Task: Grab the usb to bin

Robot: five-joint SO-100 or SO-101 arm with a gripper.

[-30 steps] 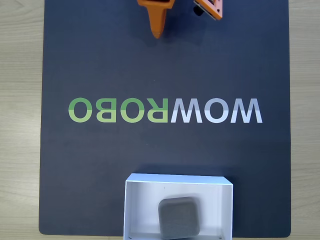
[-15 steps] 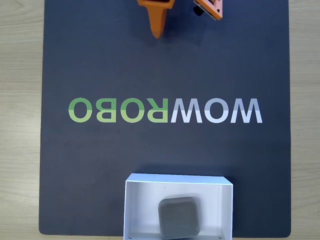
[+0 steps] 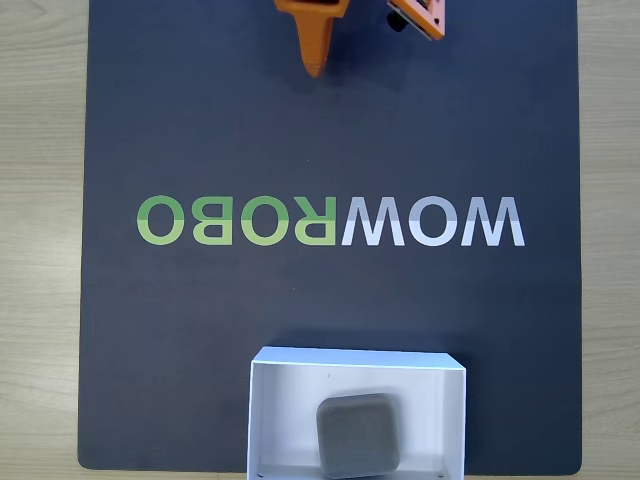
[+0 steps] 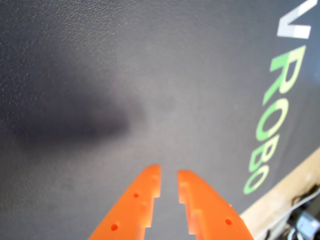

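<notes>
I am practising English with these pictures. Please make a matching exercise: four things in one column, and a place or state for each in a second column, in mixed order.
Things:
1. grey block
2. white box
3. gripper
4. lettering

Places or states:
a. printed across the middle of the dark mat
b. orange, holding nothing
c. lying inside the box
d. at the mat's bottom edge in the fixed view

Pairs: 1-c, 2-d, 3-b, 4-a

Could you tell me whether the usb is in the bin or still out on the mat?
In: the usb lies flat within the bin walls.
</notes>
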